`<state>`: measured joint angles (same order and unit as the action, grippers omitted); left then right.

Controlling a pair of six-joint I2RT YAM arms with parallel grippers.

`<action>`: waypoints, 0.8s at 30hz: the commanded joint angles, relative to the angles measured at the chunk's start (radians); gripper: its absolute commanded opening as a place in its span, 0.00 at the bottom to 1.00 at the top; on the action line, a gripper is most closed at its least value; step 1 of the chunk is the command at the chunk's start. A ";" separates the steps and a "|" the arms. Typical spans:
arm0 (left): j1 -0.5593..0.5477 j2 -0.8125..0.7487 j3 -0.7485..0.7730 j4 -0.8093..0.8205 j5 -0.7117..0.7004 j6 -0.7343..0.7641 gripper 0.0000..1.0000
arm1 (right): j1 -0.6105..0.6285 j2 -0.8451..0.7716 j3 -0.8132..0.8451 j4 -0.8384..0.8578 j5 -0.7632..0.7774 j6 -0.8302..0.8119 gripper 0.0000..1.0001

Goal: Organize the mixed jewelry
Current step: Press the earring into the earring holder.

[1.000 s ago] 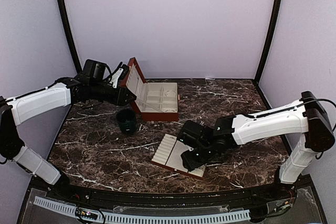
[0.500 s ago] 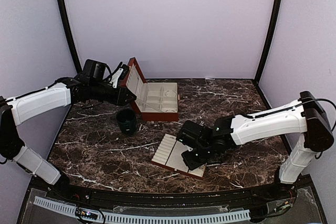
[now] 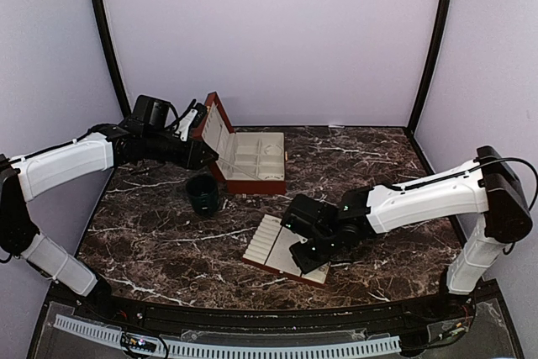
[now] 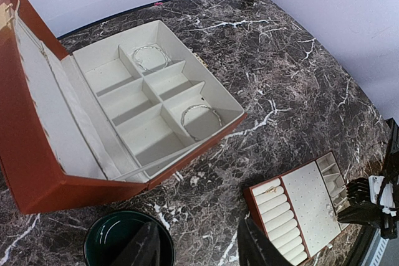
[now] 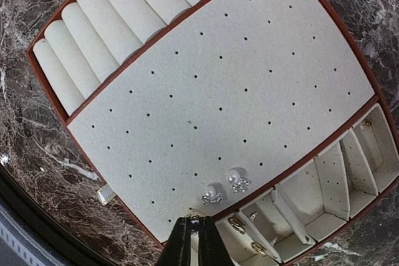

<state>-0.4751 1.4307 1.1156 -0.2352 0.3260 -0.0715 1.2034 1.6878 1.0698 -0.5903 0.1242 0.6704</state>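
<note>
The flat cream tray fills the right wrist view, with ring rolls, a perforated pad and small compartments. Two pearl studs sit on the pad near its edge. My right gripper is shut on a small gold loop, at the pad's edge just below the studs. More gold pieces lie in the compartments. My left gripper is open and empty, above the dark green cup. The open red-brown box holds two thin silver loops. A gold ring sits on a tray roll.
In the top view the box stands at the back centre with its lid up, the cup just in front of it, and the tray lies near the front under my right gripper. Dark marble table; walls enclose three sides.
My right arm has shifted slightly left over the tray. The left arm has not moved.
</note>
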 commanded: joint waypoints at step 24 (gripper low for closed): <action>0.001 -0.036 -0.012 -0.004 0.013 0.002 0.44 | -0.010 0.081 0.002 0.040 0.023 0.017 0.07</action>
<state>-0.4751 1.4303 1.1156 -0.2352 0.3286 -0.0715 1.2034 1.7203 1.0767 -0.5655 0.1242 0.6750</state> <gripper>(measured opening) 0.442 0.066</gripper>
